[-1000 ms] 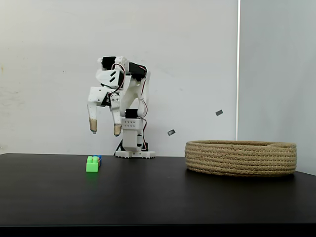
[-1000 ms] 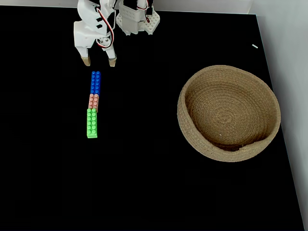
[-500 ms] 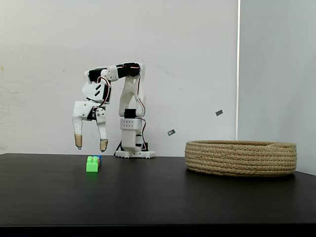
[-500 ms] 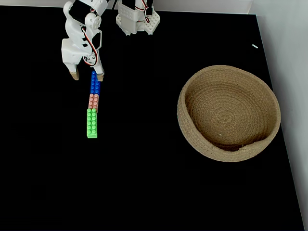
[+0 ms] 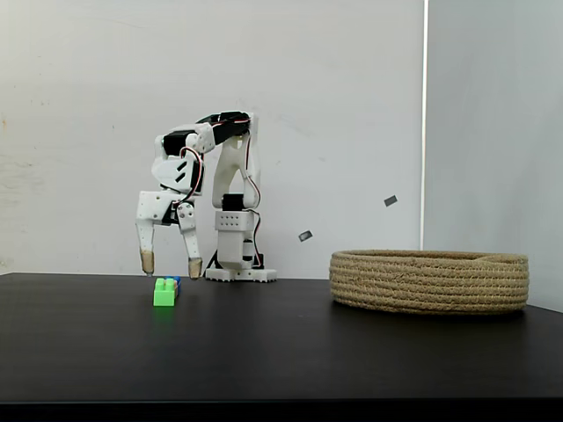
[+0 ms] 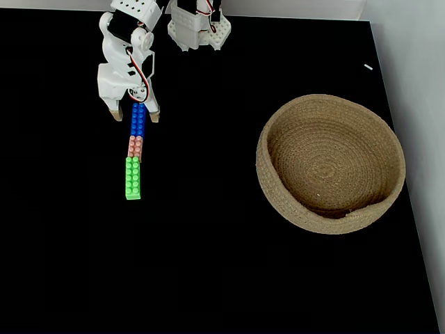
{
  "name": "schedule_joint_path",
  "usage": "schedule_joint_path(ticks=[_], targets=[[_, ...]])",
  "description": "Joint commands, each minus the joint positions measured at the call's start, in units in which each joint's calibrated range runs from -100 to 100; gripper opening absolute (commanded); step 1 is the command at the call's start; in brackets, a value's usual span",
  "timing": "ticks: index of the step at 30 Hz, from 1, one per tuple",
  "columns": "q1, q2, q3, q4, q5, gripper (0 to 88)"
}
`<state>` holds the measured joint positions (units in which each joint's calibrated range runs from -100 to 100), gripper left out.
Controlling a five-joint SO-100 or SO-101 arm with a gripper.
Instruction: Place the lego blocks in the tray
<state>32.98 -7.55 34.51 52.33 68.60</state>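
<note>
3 studded plastic bricks, blue (image 6: 138, 119), pink (image 6: 135, 147) and bright green (image 6: 132, 178), lie in line on the black counter (image 6: 208, 264). Our white hand (image 6: 134, 117) has dropped, wide open and empty, astride the blue one; the coiled-rope basket (image 6: 389, 188) stays well apart.

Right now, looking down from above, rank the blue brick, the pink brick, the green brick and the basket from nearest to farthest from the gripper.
Measured from the gripper in the fixed view from above:
1. Blue brick, between the open fingers.
2. Pink brick, next down the row.
3. Green brick, at the row's far end.
4. Basket, far off to the right.
</note>
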Motion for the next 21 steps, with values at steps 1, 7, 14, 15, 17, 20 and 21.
schedule_joint_path(ticks=[1, 7, 14, 15, 17, 20, 21], targets=[[0.0, -1.65, 0.92, -2.06, 0.24, 25.4], [0.0, -1.65, 4.2, -4.9, 0.05, 21.1], [-0.66, -1.65, 11.04, -14.81, -2.64, 0.2], [-1.08, -1.65, 11.95, -16.06, -3.86, 0.0], [-2.15, -2.17, 12.23, -16.06, -5.08, 0.0], [-4.04, -5.95, 9.67, -12.56, -6.98, 0.0], [-4.79, -7.58, 7.12, -8.64, -7.52, 0.0]])
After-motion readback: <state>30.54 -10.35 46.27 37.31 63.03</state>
